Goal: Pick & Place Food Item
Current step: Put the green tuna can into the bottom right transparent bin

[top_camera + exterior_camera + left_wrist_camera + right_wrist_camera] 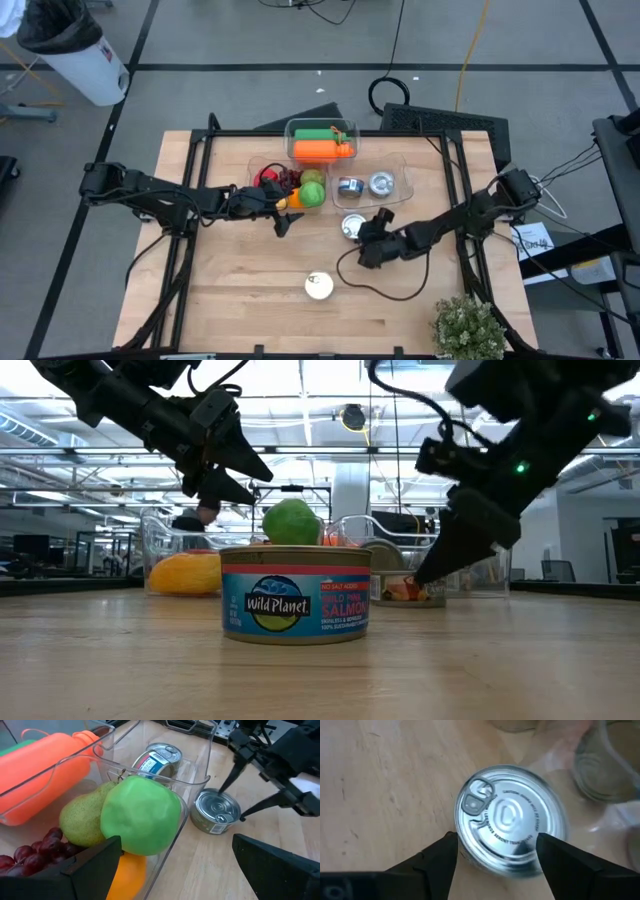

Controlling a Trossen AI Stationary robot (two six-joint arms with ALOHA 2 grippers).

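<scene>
Standing nearest the low camera, a salmon can (296, 595) rests upright on the wooden worktop (240, 290), well apart from both arms. Farther in, the right gripper (362, 232) straddles a silver can (352, 227) that stands on the worktop just outside the clear bins. Its fingers (439, 855) are spread to either side of the can's rim; the right wrist view shows the pull-tab lid between them, and firm contact cannot be confirmed. The left gripper (283, 215) hovers at the near edge of the fruit bin (256, 166), its fingers spread wide and holding nothing. That bin contains a green apple (140, 815), a pear (82, 817), an orange fruit (127, 872) and red grapes (30, 852). Beyond it, a second bin holds an orange bottle (320, 150). To its side, another clear bin contains two more cans (365, 185).
</scene>
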